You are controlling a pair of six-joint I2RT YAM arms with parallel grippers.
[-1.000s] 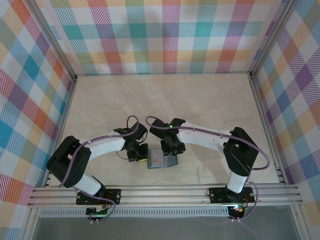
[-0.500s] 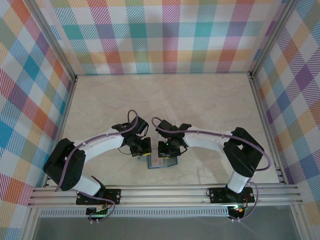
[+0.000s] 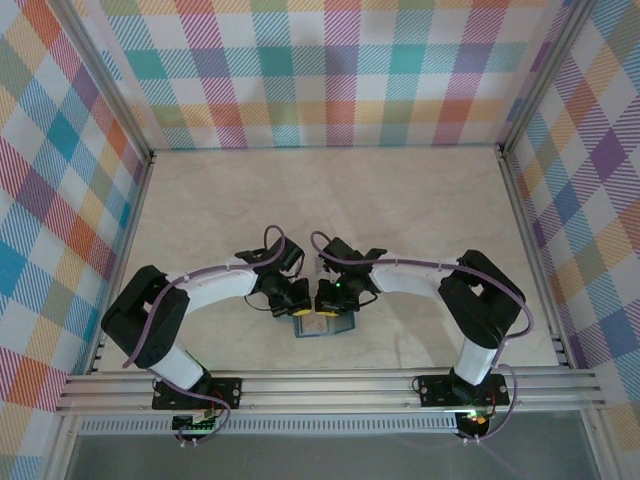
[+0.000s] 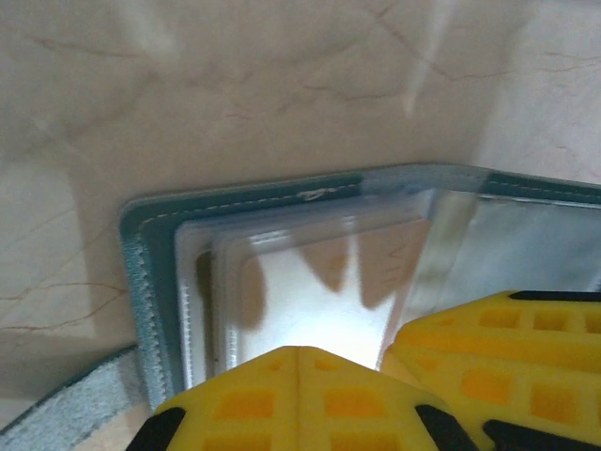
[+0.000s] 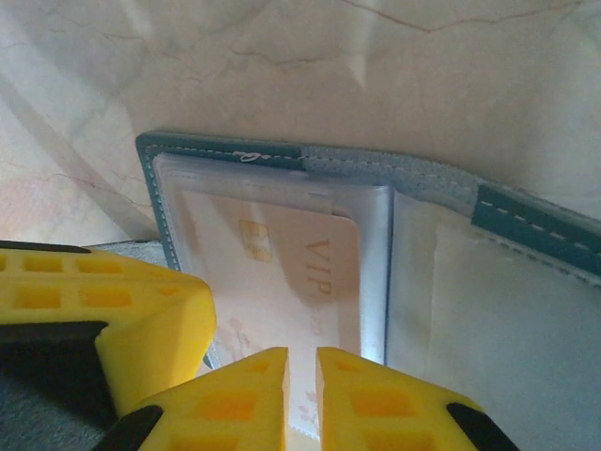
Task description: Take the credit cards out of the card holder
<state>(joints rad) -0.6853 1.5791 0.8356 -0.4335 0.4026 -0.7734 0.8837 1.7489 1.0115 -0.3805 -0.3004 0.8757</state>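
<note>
1. Top external view: over the last second both arms have folded inward. The left gripper (image 3: pixel 296 303) and the right gripper (image 3: pixel 327 298) now sit nose to nose on the card holder (image 3: pixel 340 325). The holder lies open on the table (image 3: pixel 400 200), near the front edge and midway between the two bases. A second ago its pale inner face was plain to see; now the wrists cover most of it. I judge the approach still under way and the pull not about to start.

2. Left wrist view: the card holder (image 4: pixel 150 272) shows a teal stitched border, a grey-blue lining and clear layered pockets that catch the glare. A whitish-pink card (image 4: pixel 310 282) sits inside them. The left gripper (image 4: pixel 385 362) has its yellow pads drawn together with no gap showing, at the holder's near side. It is probably pinning the holder down, though contact is hidden.

3. Right wrist view: the same whitish-pink card (image 5: pixel 300 263), with a gold chip and "VIP" lettering, lies in the pocket of the card holder (image 5: pixel 235 155). Its near end runs into the slim slot between the pads of the right gripper (image 5: pixel 302 371). The pads are still slightly apart at that edge, and the card is not yet withdrawn.
</note>
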